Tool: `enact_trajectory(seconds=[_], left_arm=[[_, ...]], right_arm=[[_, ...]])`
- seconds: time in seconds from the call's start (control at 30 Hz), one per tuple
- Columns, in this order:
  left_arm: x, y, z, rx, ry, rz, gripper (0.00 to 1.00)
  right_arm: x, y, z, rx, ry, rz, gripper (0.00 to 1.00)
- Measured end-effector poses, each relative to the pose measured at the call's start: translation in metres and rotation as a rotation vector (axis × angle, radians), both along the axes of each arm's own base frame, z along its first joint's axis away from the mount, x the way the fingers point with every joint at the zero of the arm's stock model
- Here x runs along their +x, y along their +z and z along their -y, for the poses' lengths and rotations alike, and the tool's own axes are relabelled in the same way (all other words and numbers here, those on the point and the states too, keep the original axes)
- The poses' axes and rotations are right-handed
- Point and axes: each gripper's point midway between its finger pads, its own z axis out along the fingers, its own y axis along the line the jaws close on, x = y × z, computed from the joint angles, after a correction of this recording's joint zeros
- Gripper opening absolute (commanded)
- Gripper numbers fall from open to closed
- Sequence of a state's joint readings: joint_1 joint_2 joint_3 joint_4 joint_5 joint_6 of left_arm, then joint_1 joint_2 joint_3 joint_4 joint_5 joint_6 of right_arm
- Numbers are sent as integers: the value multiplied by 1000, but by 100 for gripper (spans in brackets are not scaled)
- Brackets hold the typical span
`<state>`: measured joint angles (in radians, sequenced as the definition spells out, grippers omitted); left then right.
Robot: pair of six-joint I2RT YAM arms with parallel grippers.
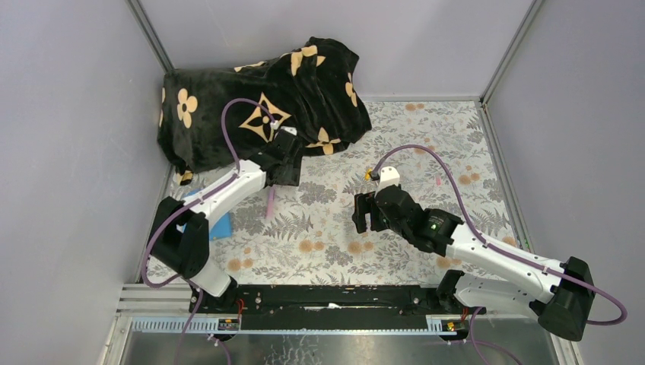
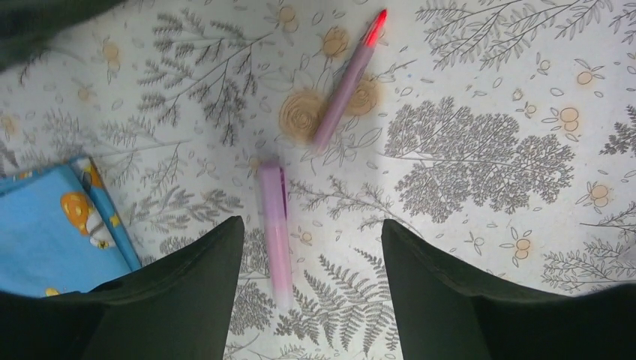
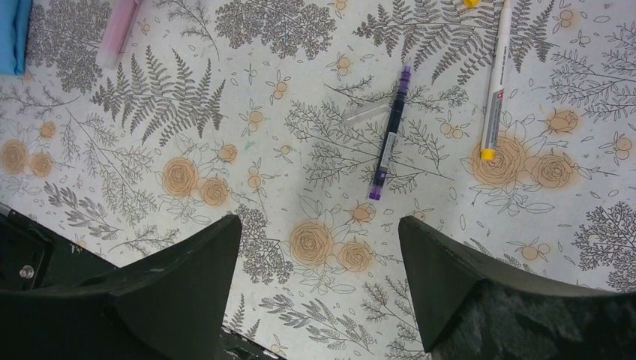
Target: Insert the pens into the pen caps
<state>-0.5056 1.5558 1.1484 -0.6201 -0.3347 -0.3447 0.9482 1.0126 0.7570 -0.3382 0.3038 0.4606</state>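
Left pincer (image 2: pixel 311 225): wide, holding nothing; pink-lilac pen (image 2: pixel 274 232) lies flat on table (image 2: pixel 487 150) between its fingers, toward left edge. Right pincer (image 3: pixel 319 225): wide, above dark blue pen (image 3: pixel 390 135), mid-table; white pen (image 3: pixel 495 82) near.

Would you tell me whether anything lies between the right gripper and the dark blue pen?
Nothing visible does: the right gripper hangs open, only tablecloth between it and the dark blue pen, a clear tube beside that.

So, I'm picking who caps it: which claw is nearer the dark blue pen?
Right. The right claw hovers open above the dark blue pen, which lies just ahead of it. The left claw is farther away, over the pink pen.
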Motion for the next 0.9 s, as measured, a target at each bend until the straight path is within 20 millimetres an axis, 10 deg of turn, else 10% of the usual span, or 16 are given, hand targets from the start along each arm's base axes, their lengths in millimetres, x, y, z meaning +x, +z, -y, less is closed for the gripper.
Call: enact_trajectory(seconds=[0.43, 0.9], left_arm=[[53, -35, 5, 10, -122, -115, 68], [62, -78, -5, -39, -165, -233, 62]], right_arm=[[-12, 7, 1, 3, 72, -3, 81], [-20, 4, -1, 4, 119, -29, 80]])
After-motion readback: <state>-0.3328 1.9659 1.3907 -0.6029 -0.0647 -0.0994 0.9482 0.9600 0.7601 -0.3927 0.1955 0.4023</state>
